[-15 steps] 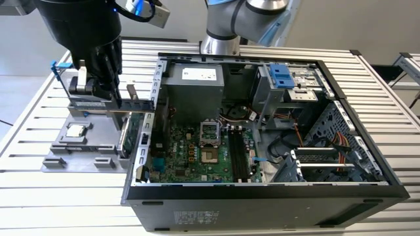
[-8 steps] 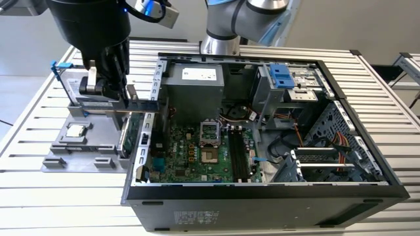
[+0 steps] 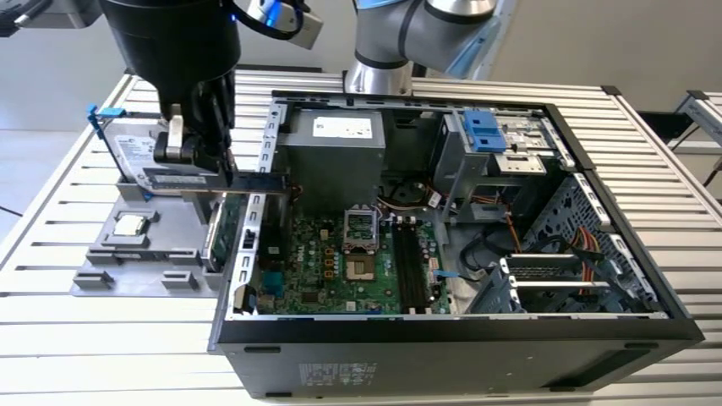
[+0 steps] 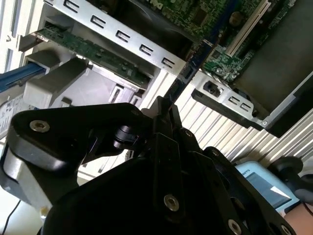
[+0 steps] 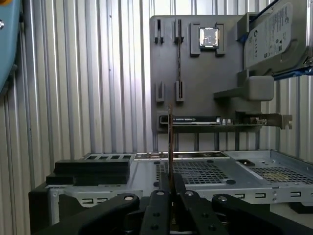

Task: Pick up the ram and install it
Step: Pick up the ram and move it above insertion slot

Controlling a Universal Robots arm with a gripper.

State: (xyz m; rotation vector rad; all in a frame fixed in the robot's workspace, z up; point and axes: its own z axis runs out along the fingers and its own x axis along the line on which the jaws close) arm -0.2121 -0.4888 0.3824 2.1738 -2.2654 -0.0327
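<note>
Over the open computer case's (image 3: 451,331) wall on the exterior view's left, the gripper (image 3: 216,173) is clamped shut on 1 ram (image 3: 262,179). The stick is pinched near its middle and lies level, clear of every surface, with one end pointing toward the exterior view's right. In both wrist views the black fingers (image 5: 157,196) press flat against the ram's 2 faces (image 5: 170,132), leaving no gap. In the second wrist view the blue stick (image 4: 190,66) juts out from the gripper (image 4: 167,108) toward the motherboard (image 4: 195,14).

Counted: 2 rams, 1 silver hard drive (image 3: 138,156) in a blue-clipped frame, 1 green card (image 3: 228,227) standing on edge, 1 square processor chip (image 3: 131,225) and 1 gray holder (image 3: 101,272) carrying those last 3 on the slatted table (image 3: 57,203).

A perforated metal rail (image 3: 270,139) of the case stands right at the held ram's case-side end — between the stick and the motherboard (image 3: 338,271). The black slots (image 3: 412,266) lie well apart from it, further to the exterior view's right. The green card sits just below the gripper — close beside the case wall.
</note>
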